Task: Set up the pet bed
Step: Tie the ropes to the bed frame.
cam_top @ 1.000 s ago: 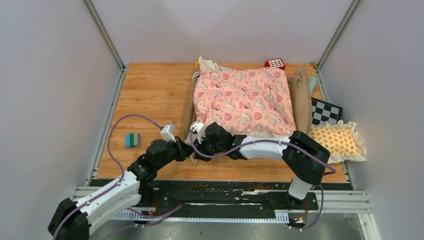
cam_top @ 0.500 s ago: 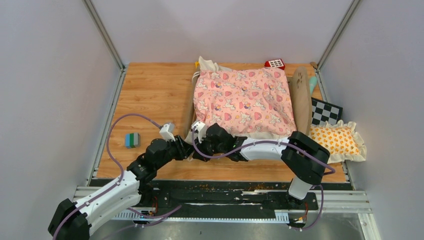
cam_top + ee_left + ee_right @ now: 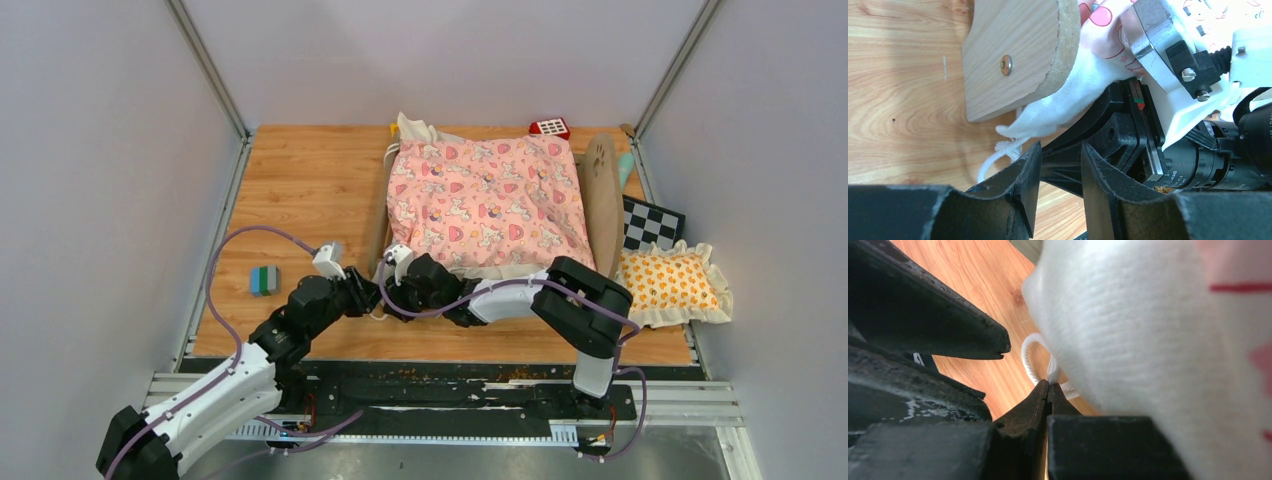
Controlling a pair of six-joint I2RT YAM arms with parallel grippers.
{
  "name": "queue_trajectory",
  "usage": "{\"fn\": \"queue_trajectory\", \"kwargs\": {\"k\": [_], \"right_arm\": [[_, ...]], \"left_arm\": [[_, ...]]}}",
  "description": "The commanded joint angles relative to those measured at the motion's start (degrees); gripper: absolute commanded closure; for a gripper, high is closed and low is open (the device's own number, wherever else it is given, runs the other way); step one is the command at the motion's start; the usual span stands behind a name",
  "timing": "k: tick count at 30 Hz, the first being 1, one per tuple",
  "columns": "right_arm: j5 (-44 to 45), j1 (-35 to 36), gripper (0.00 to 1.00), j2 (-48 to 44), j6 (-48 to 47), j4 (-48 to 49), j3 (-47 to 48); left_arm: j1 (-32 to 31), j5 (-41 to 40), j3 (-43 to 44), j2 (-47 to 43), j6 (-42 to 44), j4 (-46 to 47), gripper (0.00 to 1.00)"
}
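The pet bed (image 3: 602, 195) lies in the middle of the table, its pink unicorn quilt (image 3: 487, 205) spread over it. At its near left corner both grippers meet. My right gripper (image 3: 1049, 386) is shut, its tips pinching the white cord loop (image 3: 1034, 356) at the quilt's white corner (image 3: 1148, 340). My left gripper (image 3: 1059, 167) stands open just beside it, with the right gripper's black fingers and the table behind the gap. The wooden bed leg (image 3: 1018, 55) and the quilt corner (image 3: 1048, 117) sit just above the left fingers (image 3: 1020, 185). The mattress is hidden.
A grey-green block (image 3: 264, 280) lies at the left of the table. An orange-patterned frilled pillow (image 3: 675, 282) and a checkerboard (image 3: 650, 222) sit to the right of the bed, and a red-white toy (image 3: 549, 127) behind it. Enclosure walls close in both sides.
My left gripper has opened and drawn back a little toward the left. The right arm's elbow has swung left, with its gripper still shut at the quilt corner.
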Motion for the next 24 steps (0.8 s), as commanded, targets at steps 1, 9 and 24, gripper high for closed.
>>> {"fn": "queue_trajectory", "kwargs": {"k": [1,9,24], "right_arm": [[4.82,0.46,1.0,2.13,3.19,11.81,0.87],[8.1,1.21,1.0,4.64,2.93,12.41,3.29],[9.51,1.71,1.0,4.89,2.22,10.43,3.68]], "left_arm": [[-0.54,2.75,1.67,-1.1,0.7,0.24,0.57],[-0.55,-5.29,2.67,-7.11,0.53,-9.43,0.55],[1.37,-26.45,3.95,-1.83,-1.21,-18.98,0.43]]}}
